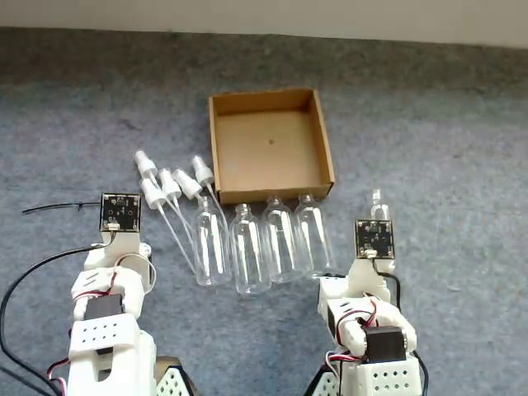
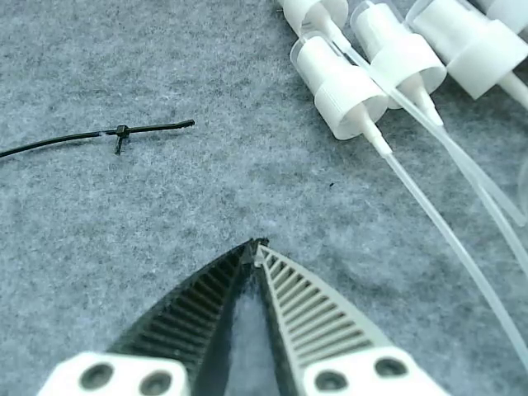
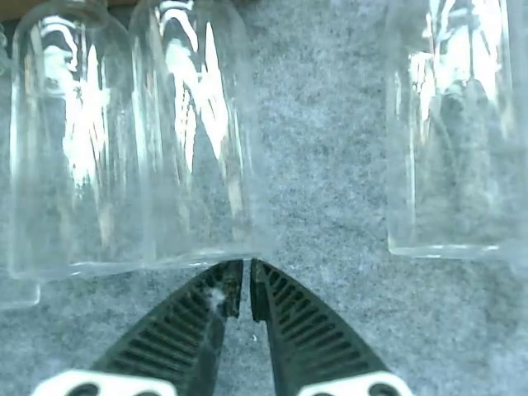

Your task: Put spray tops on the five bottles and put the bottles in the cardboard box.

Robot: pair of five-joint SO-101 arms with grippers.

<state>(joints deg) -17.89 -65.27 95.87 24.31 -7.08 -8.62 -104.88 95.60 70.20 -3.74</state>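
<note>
An open cardboard box [image 1: 271, 144] stands at the back middle, with nothing in it. Several clear bottles without tops lie side by side in front of it [image 1: 247, 247]; one more bottle [image 1: 379, 202] lies apart to the right, partly hidden by the right arm [image 1: 373, 239]. Several white spray tops [image 1: 169, 183] with long dip tubes lie left of the bottles. My left gripper [image 2: 254, 245] is shut and holds nothing, just short of the spray tops [image 2: 342, 87]. My right gripper [image 3: 239, 272] is shut and holds nothing, at the bases of two bottles [image 3: 194, 140], with the lone bottle [image 3: 450, 132] to one side.
A black cable tie [image 2: 99, 136] lies on the grey carpet [image 1: 462, 124] beyond the left arm [image 1: 120, 212]. Black cables trail off the left arm near the front edge. Open carpet lies to the far left and far right.
</note>
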